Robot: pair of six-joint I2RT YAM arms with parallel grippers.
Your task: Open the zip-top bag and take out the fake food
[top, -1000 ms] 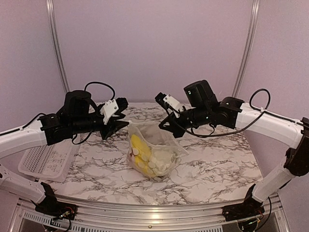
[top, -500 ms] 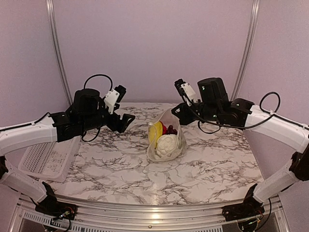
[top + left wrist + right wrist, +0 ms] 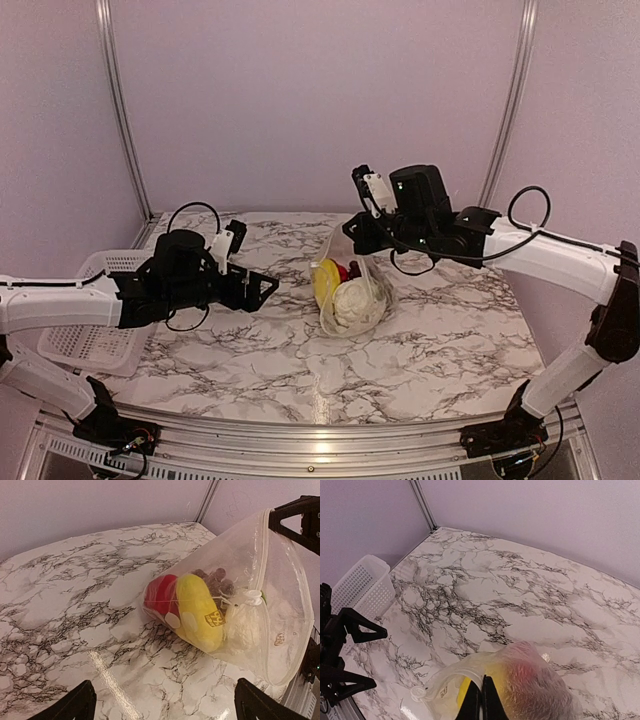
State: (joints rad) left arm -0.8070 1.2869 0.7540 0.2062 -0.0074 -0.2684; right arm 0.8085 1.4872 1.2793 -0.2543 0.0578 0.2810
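Note:
The zip-top bag (image 3: 352, 290) hangs by its top edge from my right gripper (image 3: 358, 230), and its bottom rests on the marble table. In the right wrist view that gripper (image 3: 483, 680) is shut on the bag's zip strip (image 3: 470, 662). The fake food shows through the plastic: a yellow piece (image 3: 200, 610), a red one (image 3: 160, 596), dark grapes (image 3: 216, 577) and a cream knobbly lump (image 3: 244, 625). My left gripper (image 3: 262, 288) stands open to the left of the bag, apart from it, with only bare table between its fingertips (image 3: 80, 706).
A white lattice basket (image 3: 95, 320) sits at the table's left edge, beside the left arm, and shows again in the right wrist view (image 3: 362, 587). Marble tabletop (image 3: 300, 360) lies in front of the bag. Purple walls and metal posts close in the back.
My left gripper opened wide and moved lower. My right gripper carried the bag back and right.

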